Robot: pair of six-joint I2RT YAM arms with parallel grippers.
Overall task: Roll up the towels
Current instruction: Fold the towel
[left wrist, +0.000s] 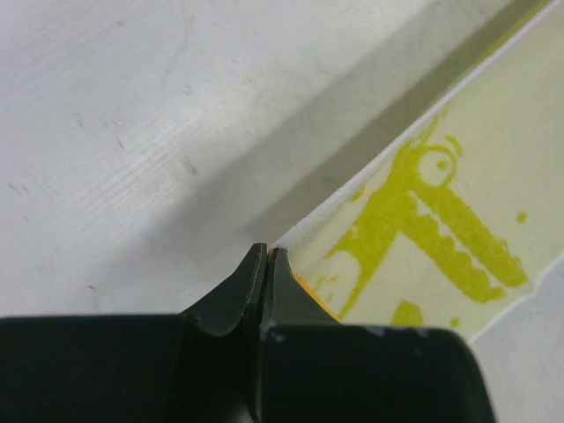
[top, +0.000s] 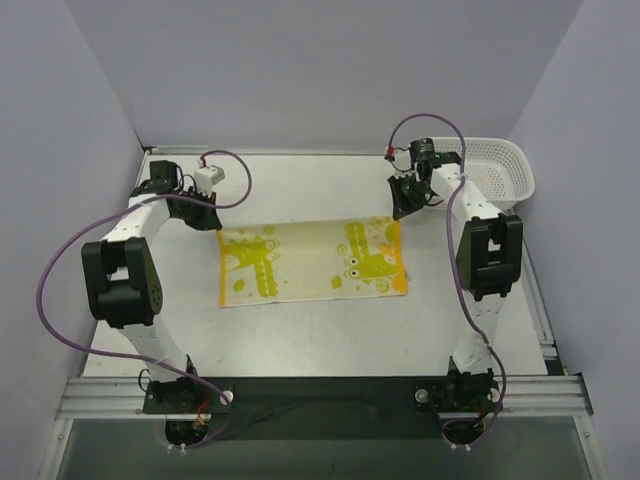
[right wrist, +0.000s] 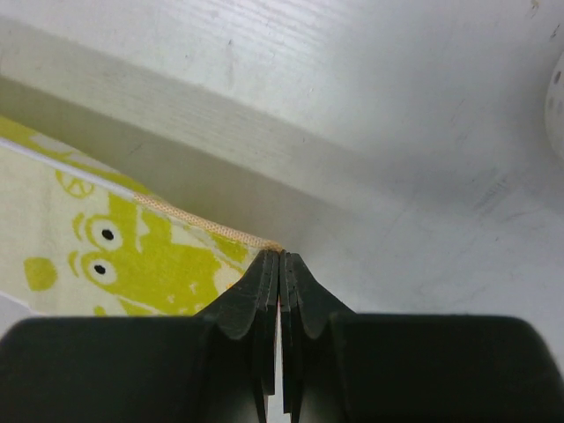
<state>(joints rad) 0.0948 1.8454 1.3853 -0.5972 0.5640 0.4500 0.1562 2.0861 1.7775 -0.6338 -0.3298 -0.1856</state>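
Note:
The pale yellow towel (top: pixel 310 262) with lime-green animal prints is spread out with its far edge held up off the white table. An orange strip (top: pixel 403 256) shows along its right edge; I cannot tell whether it is the orange towel underneath. My left gripper (top: pixel 213 222) is at the towel's far left corner, jaws shut on that corner; the left wrist view shows the fingertips (left wrist: pixel 267 252) pinched at the towel (left wrist: pixel 441 238). My right gripper (top: pixel 400 212) is at the far right corner, jaws shut on the hem; the right wrist view shows the tips (right wrist: pixel 279 256) at the towel (right wrist: pixel 132 256).
A white mesh basket (top: pixel 497 170) stands at the back right corner, just behind the right arm; its rim shows in the right wrist view (right wrist: pixel 557 106). Grey walls enclose the table on the left, back and right.

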